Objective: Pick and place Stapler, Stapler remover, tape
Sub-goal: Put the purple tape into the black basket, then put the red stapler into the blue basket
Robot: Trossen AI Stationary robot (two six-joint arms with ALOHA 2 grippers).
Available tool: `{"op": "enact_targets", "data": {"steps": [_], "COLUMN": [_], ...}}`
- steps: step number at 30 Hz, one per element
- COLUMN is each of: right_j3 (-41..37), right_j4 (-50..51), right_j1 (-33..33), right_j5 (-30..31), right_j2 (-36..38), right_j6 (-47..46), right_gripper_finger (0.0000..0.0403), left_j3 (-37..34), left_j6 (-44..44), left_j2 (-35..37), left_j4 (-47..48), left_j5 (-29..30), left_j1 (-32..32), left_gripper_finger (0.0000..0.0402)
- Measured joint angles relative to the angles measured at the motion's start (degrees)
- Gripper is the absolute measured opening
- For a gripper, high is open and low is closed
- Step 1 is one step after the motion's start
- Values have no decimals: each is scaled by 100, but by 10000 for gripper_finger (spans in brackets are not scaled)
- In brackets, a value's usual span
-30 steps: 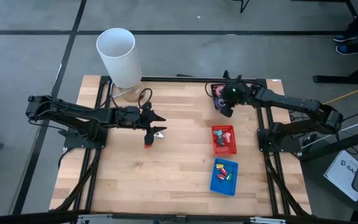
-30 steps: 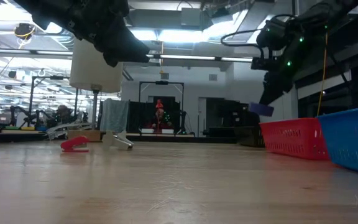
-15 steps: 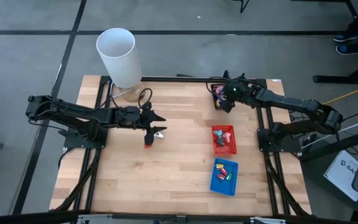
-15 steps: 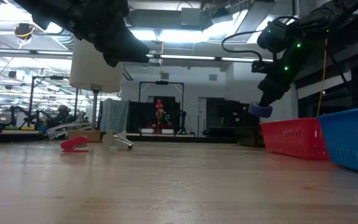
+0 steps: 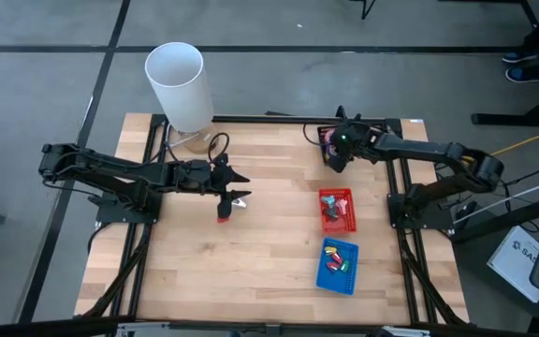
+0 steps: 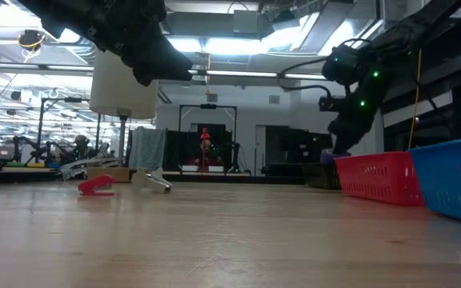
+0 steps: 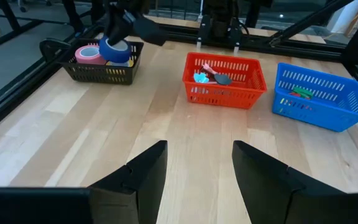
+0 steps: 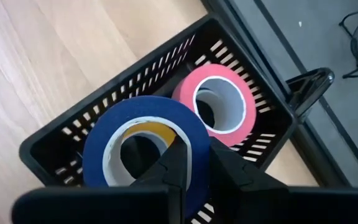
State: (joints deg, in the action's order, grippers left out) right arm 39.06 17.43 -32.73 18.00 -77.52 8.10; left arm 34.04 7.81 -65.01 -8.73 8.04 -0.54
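Observation:
My right gripper (image 5: 336,155) is over the black basket (image 5: 326,137) at the far right and is shut on a blue tape roll (image 8: 143,148). The roll hangs in the basket's mouth, above a yellow roll (image 8: 149,130) and beside a pink roll (image 8: 219,102) that lies flat in the basket. My left gripper (image 7: 197,168) stands open and empty above the table's middle left. Below it, a red stapler (image 5: 223,214) and a small silvery piece (image 6: 157,182) lie on the wood. My right gripper pinches the blue roll's ring wall (image 8: 188,138) between its two fingers. One finger (image 8: 174,167) seems to be in the hole and the other outside. The fingers slant down from the table's right. I cannot tell whether the roll rests on the yellow roll beneath it.
A red basket (image 5: 337,210) and a blue basket (image 5: 338,266) with small coloured items stand on the right half, nearer than the black one. A tall white cylinder (image 5: 180,86) stands at the far left edge. Bare wood lies between the two arms.
My right gripper has sunk toward the black basket and tipped more steeply down, lowering the blue roll into the basket's mouth. It has stayed shut on the roll.

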Motion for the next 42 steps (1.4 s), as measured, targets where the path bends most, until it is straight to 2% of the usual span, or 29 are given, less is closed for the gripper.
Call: {"op": "enact_targets", "data": {"steps": [8,19,28,33,42], "right_j3": [-1,-1,-1,1,218], "right_j4": [13,149,168,180,206], "right_j1": [0,2,2,2,42], "right_j5": [-200,-260,-260,-262,-356], "right_j2": [-63,-63,-63,-32,472], "right_j6": [-15,15,7,345,415], "right_gripper_finger": [42,96,100,100,100], "left_j3": [0,0,0,0,-2], "left_j6": [0,0,0,89,151], "left_j2": [0,0,0,0,0], "left_j4": [0,0,0,-23,-50], "left_j5": [-3,-1,-1,-57,-226], "left_j1": [0,0,0,0,7], "left_gripper_finger": [180,180,180,180,180]}}
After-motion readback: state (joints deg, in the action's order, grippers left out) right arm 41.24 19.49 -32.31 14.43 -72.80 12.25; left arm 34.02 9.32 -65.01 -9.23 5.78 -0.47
